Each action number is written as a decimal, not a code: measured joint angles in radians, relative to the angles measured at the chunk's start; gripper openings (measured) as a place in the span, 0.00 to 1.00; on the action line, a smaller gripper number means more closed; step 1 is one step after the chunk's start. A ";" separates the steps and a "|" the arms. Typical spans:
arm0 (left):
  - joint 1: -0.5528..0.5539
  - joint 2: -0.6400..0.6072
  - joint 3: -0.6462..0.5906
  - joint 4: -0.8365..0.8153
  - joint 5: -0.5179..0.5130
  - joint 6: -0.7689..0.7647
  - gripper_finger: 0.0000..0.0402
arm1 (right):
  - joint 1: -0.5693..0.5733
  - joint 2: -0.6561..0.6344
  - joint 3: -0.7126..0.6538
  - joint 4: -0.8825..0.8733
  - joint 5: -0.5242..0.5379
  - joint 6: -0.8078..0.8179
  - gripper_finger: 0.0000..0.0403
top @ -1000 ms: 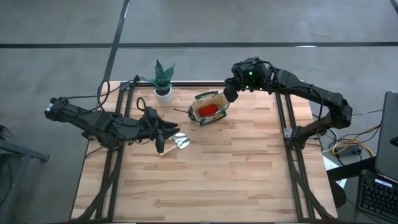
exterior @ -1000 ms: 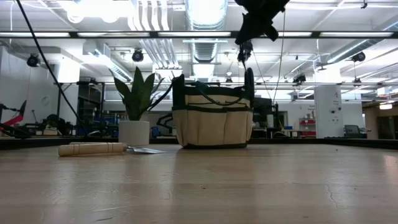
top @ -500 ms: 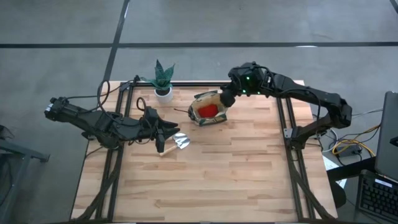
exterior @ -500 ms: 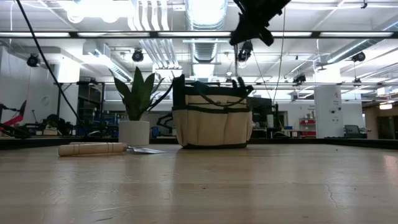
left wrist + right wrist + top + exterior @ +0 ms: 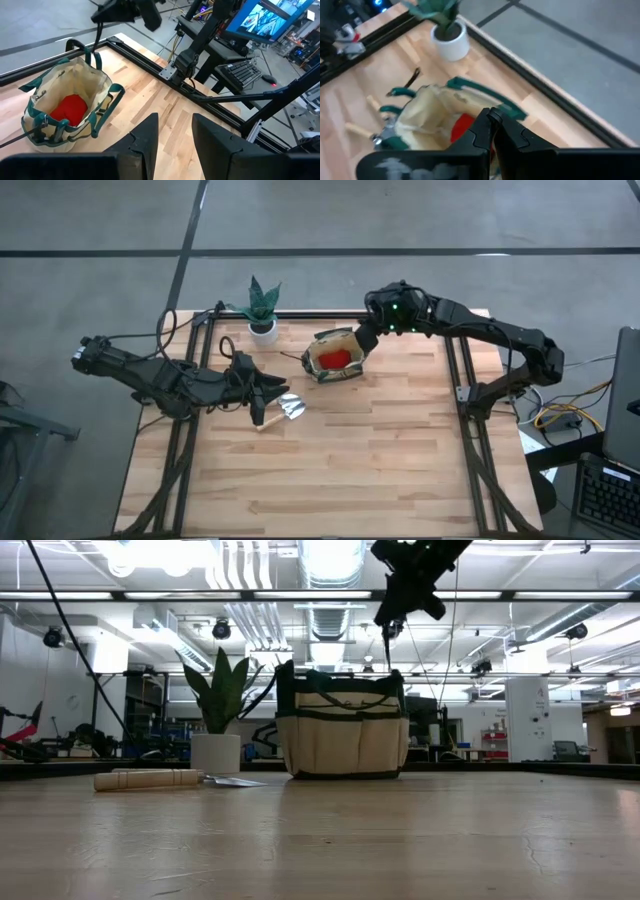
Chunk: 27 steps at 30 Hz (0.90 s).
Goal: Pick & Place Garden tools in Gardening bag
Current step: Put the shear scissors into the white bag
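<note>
The tan gardening bag [image 5: 322, 340] with green trim stands at the table's far middle and also shows in the low view [image 5: 340, 740]. The red soft item [image 5: 70, 107] lies inside it. My right gripper [image 5: 363, 340] is shut and points down over the bag's right end, above the green handle [image 5: 80, 45]. A wooden-handled trowel [image 5: 280, 410] lies flat on the table to the bag's left [image 5: 150, 779]. My left gripper [image 5: 270, 395] is open and empty, high above the table. Other tools are not plain. My right gripper's shut fingers [image 5: 485, 125] come from above, pointing down at the bag's right-end handle [image 5: 92, 52]. In the left wrist view their tip reaches that handle. I cannot tell whether they touch it.
A green plant in a white pot [image 5: 262, 328] stands at the far edge, left of the bag. A thin dark thing [image 5: 412, 77] lies on the table between pot and bag. Black frame rails [image 5: 455, 380] run along both sides. The table's near half is bare wood.
My right gripper has moved a little toward the table's left and lower over the bag's right end. The bag's handle at that end, which stood tall under the gripper, is now lower. The bag has stayed in place.
</note>
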 joint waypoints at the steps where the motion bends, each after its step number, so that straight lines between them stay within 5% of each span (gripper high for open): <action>1: 0.000 0.000 0.000 0.000 0.000 0.000 0.30 | 0.002 0.004 -0.004 0.001 -0.003 0.006 0.02; 20: 0.000 0.000 0.000 -0.016 0.000 -0.002 0.30 | 0.031 -0.002 -0.031 0.000 -0.084 0.082 0.02; 27: 0.000 0.000 0.000 -0.020 0.001 -0.008 0.30 | 0.036 -0.011 -0.001 0.009 -0.147 0.112 0.11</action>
